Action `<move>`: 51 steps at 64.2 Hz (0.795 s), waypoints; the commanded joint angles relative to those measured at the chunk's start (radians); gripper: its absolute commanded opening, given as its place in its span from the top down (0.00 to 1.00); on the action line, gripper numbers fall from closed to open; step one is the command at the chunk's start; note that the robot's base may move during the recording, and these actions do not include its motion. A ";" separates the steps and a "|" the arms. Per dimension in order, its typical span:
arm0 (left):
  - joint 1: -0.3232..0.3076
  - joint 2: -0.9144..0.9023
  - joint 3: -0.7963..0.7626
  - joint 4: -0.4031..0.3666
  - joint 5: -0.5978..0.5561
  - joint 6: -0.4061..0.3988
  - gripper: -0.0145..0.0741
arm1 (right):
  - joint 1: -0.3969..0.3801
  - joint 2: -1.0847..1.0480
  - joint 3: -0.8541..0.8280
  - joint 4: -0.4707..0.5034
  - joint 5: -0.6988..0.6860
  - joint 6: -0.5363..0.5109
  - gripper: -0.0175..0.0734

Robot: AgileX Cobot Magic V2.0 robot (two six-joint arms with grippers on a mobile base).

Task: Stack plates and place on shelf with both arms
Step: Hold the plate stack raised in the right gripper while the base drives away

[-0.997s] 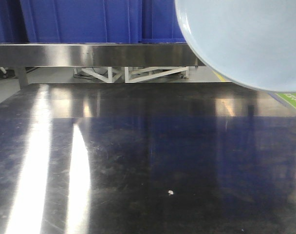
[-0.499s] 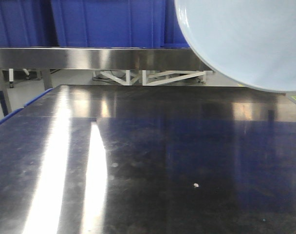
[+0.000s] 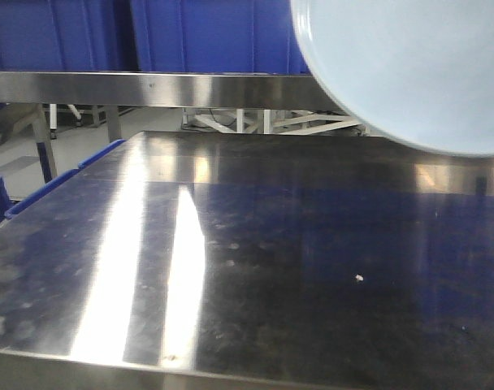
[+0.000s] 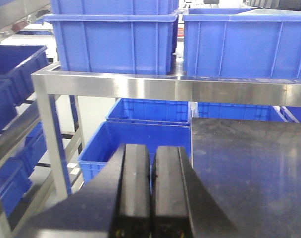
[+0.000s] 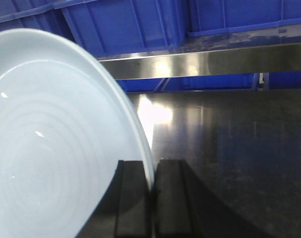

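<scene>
A pale bluish-white plate (image 3: pixel 409 73) hangs in the air at the top right of the front view, above the dark steel table (image 3: pixel 271 244). In the right wrist view the plate (image 5: pixel 46 148) fills the left side, and my right gripper (image 5: pixel 151 171) is shut on its rim, one finger on each face. My left gripper (image 4: pixel 151 148) is shut with nothing between its fingers. It hovers over the table's left edge (image 4: pixel 191 144), pointing toward the steel shelf (image 4: pixel 165 88). Neither gripper shows in the front view.
Blue plastic bins (image 4: pixel 116 42) stand on the shelf rail (image 3: pixel 149 88). More blue bins (image 4: pixel 140 136) sit low beside the table's left side. A steel rack with blue bins (image 4: pixel 12 74) stands further left. A small white speck (image 3: pixel 359 278) lies on the table.
The front view has swung left: the table, shelf rail and bins slid right in the picture, and the table's left and front edges came into sight. The plate kept its place in frame.
</scene>
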 commanded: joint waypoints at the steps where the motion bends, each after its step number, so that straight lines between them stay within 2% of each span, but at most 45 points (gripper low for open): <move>1: 0.002 0.001 -0.030 -0.006 -0.083 -0.009 0.74 | -0.007 -0.002 -0.029 -0.002 -0.106 -0.003 0.78; 51: 0.002 0.001 -0.030 -0.006 -0.083 -0.009 0.74 | -0.007 -0.002 -0.029 -0.002 -0.105 -0.003 0.78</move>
